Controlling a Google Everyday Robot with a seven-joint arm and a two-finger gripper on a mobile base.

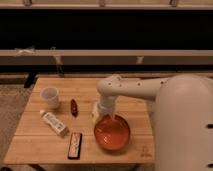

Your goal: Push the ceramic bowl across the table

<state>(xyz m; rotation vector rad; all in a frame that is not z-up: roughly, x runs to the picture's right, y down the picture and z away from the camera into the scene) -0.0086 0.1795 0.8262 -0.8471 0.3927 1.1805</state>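
While the tool (101, 114) hangs at its rim, round glossy ceramic bowl (113, 135)

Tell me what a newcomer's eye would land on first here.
The big white arm reaching in from the picture's right over the table dominates. Next comes the glossy orange-red ceramic bowl near the front edge, with the gripper low at its far rim.

Claw (103, 115) low beneath bent arm (136, 89)
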